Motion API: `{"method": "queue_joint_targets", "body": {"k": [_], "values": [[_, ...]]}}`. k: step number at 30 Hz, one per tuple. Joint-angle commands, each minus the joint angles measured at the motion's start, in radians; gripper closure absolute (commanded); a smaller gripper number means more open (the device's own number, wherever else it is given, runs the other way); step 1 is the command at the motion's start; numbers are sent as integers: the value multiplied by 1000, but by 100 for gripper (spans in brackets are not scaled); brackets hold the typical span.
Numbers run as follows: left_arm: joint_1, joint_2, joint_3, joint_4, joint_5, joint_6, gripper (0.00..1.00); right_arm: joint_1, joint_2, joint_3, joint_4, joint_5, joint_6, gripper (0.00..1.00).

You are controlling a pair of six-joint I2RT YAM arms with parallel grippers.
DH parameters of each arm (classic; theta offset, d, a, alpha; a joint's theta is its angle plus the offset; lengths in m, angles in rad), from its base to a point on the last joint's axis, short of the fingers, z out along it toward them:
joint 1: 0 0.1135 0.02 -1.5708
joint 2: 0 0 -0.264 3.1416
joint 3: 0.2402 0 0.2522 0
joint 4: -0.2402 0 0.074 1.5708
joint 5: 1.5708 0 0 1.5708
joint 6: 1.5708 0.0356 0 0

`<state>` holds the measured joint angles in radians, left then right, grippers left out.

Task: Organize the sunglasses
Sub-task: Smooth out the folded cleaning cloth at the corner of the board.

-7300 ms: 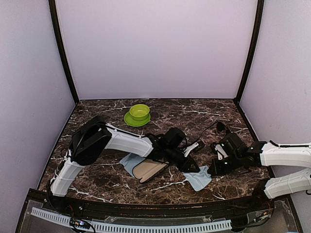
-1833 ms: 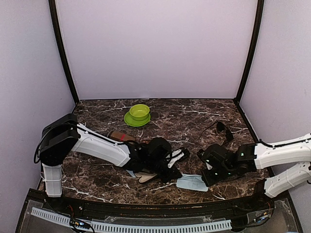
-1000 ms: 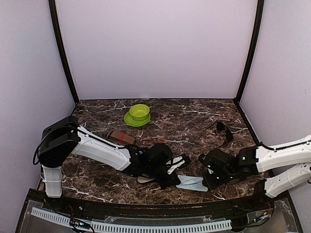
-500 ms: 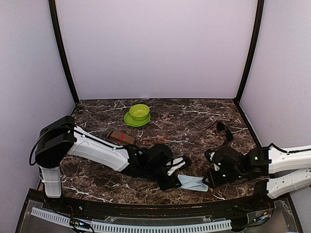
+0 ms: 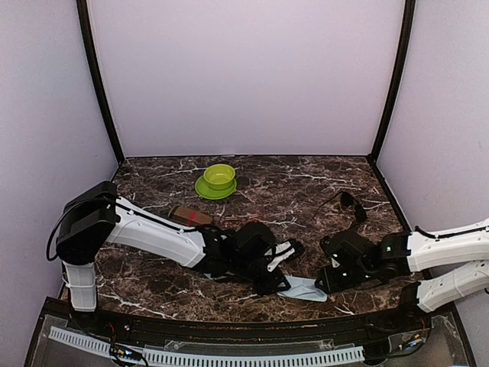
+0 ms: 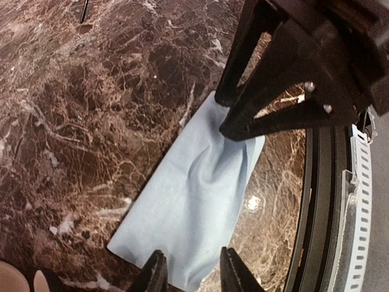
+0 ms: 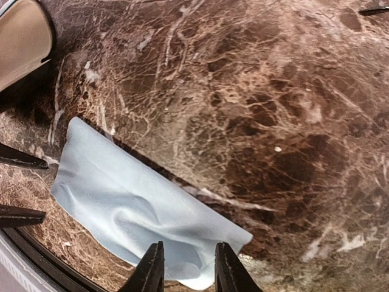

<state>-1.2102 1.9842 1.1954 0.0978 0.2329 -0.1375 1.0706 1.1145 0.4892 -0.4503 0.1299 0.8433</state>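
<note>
I'm seeing both arms reaching low across the dark brown veined marble tabletop (image 5: pixel 306 180) and meeting over a pale blue cloth (image 5: pixel 303 289). The cloth is lying rumpled near the middle, just beside the black raised rim (image 6: pixel 316 182) along the near edge, so there is little room on that side. The left gripper (image 6: pixel 189 269) is straddling the cloth's left end, its jaws narrowly apart with fabric lying in the gap and not clamped. The right gripper (image 7: pixel 185 263) is straddling the right end the same way, jaws narrow, fingertips resting on the fabric. An open case with beige lining (image 7: pixel 21 36) is sitting near the left gripper. The thin black wire-frame sunglasses (image 5: pixel 348 203) are lying far of the right arm, well apart from both grippers, with a broad stretch of marble around them. What seems to be a reddish-brown case is lying just far of the left forearm. A lime-green bowl (image 5: pixel 219 175) is sitting on a matching plate (image 5: pixel 205 189) towards the far wall.
</note>
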Motion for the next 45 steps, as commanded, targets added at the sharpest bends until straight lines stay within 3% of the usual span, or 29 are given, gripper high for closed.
{"method": "queue_joint_targets", "body": {"k": [1, 19, 36, 45], "values": [[-4, 23, 43, -30, -15, 23, 68, -8, 45, -9, 74, -59, -17, 72], [-22, 38, 39, -98, 23, 76, 72, 52, 48, -44, 65, -144, 3, 78], [-43, 21, 33, -164, -20, 107, 72, 95, -34, -43, -14, -114, 41, 74], [-44, 22, 26, -170, -52, 127, 86, 105, 15, -42, -12, -117, 31, 74]]}}
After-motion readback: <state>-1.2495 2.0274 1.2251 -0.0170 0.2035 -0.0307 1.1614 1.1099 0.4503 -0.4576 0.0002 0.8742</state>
